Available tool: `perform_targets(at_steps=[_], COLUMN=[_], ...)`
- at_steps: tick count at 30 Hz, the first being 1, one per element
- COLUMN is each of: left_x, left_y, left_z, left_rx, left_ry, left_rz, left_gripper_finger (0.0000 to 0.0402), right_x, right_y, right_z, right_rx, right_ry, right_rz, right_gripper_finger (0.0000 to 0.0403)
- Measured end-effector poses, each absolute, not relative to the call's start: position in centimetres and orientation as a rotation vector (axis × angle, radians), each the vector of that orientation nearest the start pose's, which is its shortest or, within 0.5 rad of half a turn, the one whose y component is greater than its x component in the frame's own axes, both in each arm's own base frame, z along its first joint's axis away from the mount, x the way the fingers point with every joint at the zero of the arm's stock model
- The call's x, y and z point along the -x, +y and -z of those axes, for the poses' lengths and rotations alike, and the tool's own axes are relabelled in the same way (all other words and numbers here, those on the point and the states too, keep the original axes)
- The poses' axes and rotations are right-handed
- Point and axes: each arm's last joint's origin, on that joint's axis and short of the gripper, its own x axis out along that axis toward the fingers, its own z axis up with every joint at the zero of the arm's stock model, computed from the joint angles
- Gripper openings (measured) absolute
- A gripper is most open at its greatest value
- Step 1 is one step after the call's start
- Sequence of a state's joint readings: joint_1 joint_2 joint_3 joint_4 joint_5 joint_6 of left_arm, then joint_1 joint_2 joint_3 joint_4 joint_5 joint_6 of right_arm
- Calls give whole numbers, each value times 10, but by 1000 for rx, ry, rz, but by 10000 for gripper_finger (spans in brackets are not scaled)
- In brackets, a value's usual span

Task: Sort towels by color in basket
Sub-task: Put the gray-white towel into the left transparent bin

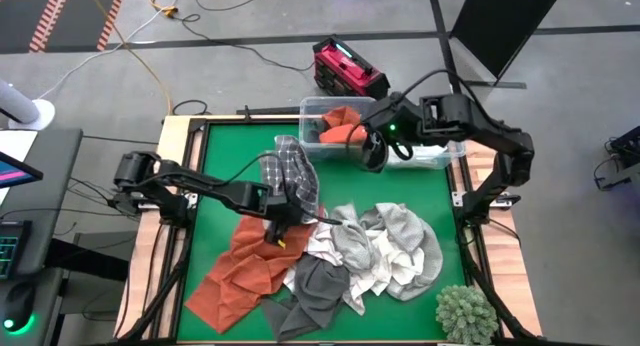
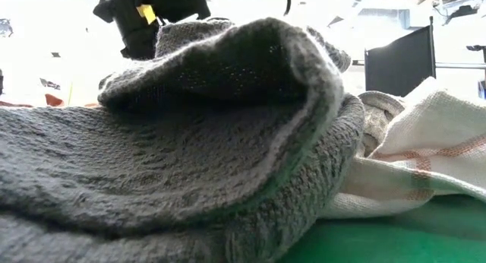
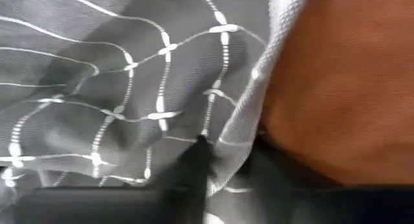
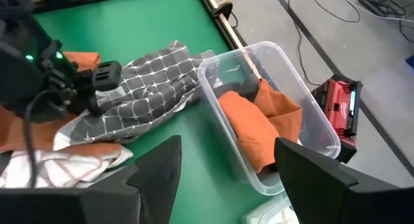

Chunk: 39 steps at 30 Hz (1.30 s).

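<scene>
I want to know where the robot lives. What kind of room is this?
Probably a robot lab or workshop, not a home. Two arms are bolted to a green-topped table on a bare concrete floor. Loose cables trail across it, and a red device sits beside the table.

In your low view, a dark grey towel (image 2: 175,141) fills most of the frame and hides nearly all of the surface (image 2: 380,236) behind it; only a dark piece of one arm shows above it, cut off by the top edge. Your left wrist view sits so close to the checked towel (image 3: 116,88) that the left gripper (image 3: 200,166) is a dark blur, and you cannot tell how its fingers stand. From above, that gripper is in plain sight on top of the cloth. In the clear bin (image 4: 310,114), the rust-orange towel (image 4: 252,130) covers a dark item you cannot identify. The green plant ball (image 1: 466,314) is clipped by the bottom edge.
</scene>
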<state>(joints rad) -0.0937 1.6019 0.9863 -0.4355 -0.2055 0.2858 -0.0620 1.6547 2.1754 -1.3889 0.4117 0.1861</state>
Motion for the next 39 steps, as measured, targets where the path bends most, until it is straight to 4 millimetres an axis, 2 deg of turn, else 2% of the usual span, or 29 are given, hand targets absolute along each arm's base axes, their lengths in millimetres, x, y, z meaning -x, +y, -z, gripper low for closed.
perform_targets(at_steps=[2,6,8,11,16,24,27,31,35,39], left_x=[-309,-305,-298,-283,-250,-211,-202,-199,-202,-212], left_y=[-22,-19,-19,-18,-14,8,11,14,16,16], left_z=[-191,-201,-217,-251,-310,-353,-364,-372,-375,-373], left_rx=[-371,-254,-197,-128,-84,101,108,95,97,101], left_ry=[1059,1037,982,845,557,321,242,169,130,119], left_rz=[36,30,19,23,1,-31,-48,-61,-64,-59], left_gripper_finger=[18,4,3,3,2,1,1,1,1,1], right_x=[-284,-282,-282,-283,-300,-341,-351,-354,-358,-372], right_y=[-27,-25,-25,-25,-18,-12,-10,-10,-10,-10], right_z=[-468,-467,-467,-468,-468,-457,-453,-454,-455,-445], right_rx=[-17,-14,-12,-4,45,63,47,48,77,101], right_ry=[817,834,832,827,736,481,417,357,316,319], right_rz=[527,544,550,541,368,88,20,15,15,14], right_gripper_finger=[274,274,274,274,274,275,280,303,343,380])
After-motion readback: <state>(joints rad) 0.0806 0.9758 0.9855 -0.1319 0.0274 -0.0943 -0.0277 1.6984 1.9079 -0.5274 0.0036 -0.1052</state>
